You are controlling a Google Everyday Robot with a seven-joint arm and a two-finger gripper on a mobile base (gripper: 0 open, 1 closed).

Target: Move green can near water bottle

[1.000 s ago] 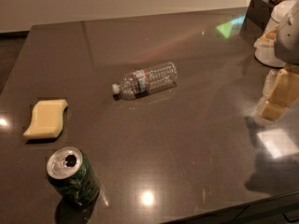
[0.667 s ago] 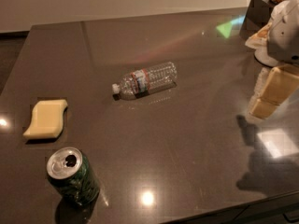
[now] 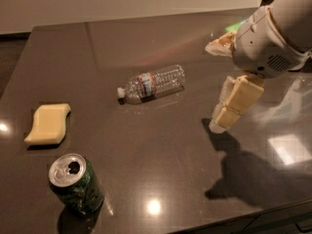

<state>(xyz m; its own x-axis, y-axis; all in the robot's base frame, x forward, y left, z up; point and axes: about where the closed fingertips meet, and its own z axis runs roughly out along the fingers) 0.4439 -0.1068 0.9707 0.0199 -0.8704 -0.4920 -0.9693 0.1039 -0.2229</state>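
Observation:
The green can [image 3: 76, 183] stands upright at the table's near left, dark green and patterned, with its silver top and open tab hole showing. The water bottle [image 3: 152, 83] lies on its side near the middle of the table, white cap pointing left, red, white and blue label around it. The can and the bottle are well apart. My gripper [image 3: 222, 119] hangs from the white arm [image 3: 273, 38] at the right. It points down and to the left above the table, right of the bottle and far from the can. It holds nothing.
A yellow sponge [image 3: 47, 124] lies at the left, just beyond the can. The dark glossy table [image 3: 161, 150] has its front edge close below the can. The arm's shadow falls on the near right of the table.
The arm has swung left and forward into view, bringing the gripper closer to the table's middle. The can, bottle and sponge have not moved.

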